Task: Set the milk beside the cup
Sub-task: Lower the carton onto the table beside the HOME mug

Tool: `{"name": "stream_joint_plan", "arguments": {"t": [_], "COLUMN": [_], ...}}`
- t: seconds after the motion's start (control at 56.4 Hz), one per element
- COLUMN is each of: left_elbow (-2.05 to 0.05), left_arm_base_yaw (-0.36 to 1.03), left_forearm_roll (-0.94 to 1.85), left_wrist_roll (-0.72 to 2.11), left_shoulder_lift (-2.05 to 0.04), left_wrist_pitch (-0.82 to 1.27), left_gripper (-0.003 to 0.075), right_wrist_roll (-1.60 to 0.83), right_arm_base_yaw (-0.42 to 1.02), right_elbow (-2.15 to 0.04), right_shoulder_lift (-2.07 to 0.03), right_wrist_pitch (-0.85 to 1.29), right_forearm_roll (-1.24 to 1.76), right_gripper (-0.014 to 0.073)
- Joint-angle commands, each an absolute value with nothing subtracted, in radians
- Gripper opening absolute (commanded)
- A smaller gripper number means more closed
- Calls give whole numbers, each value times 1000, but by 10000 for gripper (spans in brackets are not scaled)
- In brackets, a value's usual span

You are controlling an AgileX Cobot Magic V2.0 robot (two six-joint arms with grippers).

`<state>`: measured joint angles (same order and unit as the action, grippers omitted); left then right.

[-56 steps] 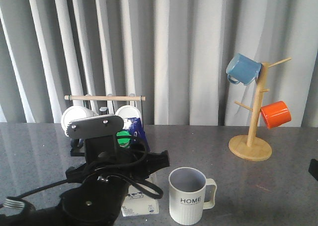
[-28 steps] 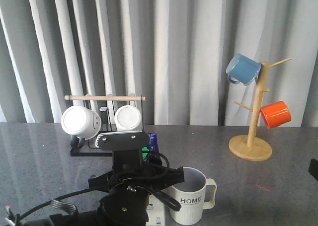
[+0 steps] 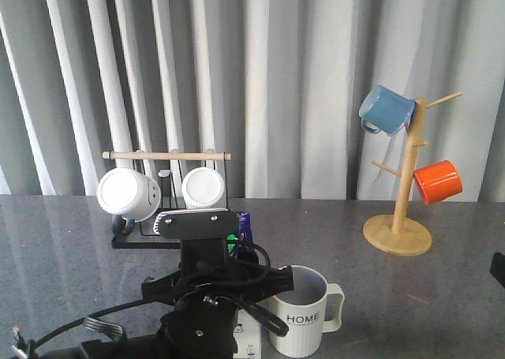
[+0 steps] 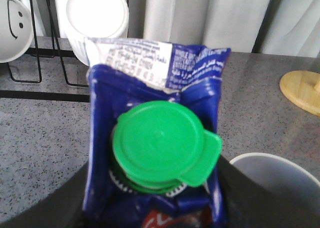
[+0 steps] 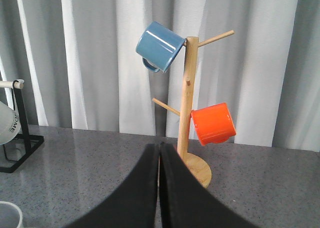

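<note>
The milk (image 4: 155, 112), a blue-and-white carton with a green round cap (image 4: 160, 143), sits between the fingers of my left gripper (image 4: 155, 203), which is shut on it. In the front view my left arm (image 3: 201, 296) hides most of the carton; only its blue top (image 3: 244, 218) and white base show, close to the left of the cup. The cup (image 3: 300, 312) is a smooth pale mug marked "HOME", upright, with its handle to the right. Its rim also shows in the left wrist view (image 4: 280, 160). My right gripper (image 5: 159, 153) is shut and empty, facing the mug tree.
A wooden mug tree (image 3: 404, 209) at the back right holds a blue mug (image 3: 387, 110) and an orange mug (image 3: 438, 181). A black wire rack (image 3: 150, 225) with a wooden bar holds two white mugs (image 3: 126, 193) behind the left arm.
A second ago my left arm moved right with the milk, toward the cup. In the last half second it has hardly moved. The right arm is still.
</note>
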<state>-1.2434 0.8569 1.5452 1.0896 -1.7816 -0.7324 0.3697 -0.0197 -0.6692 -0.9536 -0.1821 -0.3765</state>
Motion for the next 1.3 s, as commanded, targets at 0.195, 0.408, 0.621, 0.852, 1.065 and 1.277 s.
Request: {"name": "stream_joint_plan", "arguments": {"t": [0.195,0.408,0.621,0.852,1.065,1.277], "left_elbow": [-1271,-1271,-1271,-1271,-1271,-1271], "left_arm_base_yaw": [860,860,860,860,860,861], "left_forearm_roll": [1507,1498,1498,1419,1398,1384], "left_wrist_roll": [1088,1086,1086,1087,1087,1087], "left_shoulder_lift": [-1741,-1741,-1739,-1739,-1739,-1688], "left_wrist_pitch": [-740,-746,-749,-748,-734,-727], "left_gripper": [253,254,398,718,720,711], "right_wrist_roll": [368,368,368,368,368,368], "right_arm_base_yaw": [-25,-25,-25,-25,-25,-25], "right_elbow": [-702,-702,-702,-702,-702,-702], "right_shoulder_lift": [-939,-939,-939,-939,-939,-939], "right_wrist_pitch": [-248,-248,-248,-248,-248,-248], "right_forearm_roll": [-377,-377,-377,-377,-377,-377], "right_gripper": [-8,-8,-8,-8,-8,-8]}}
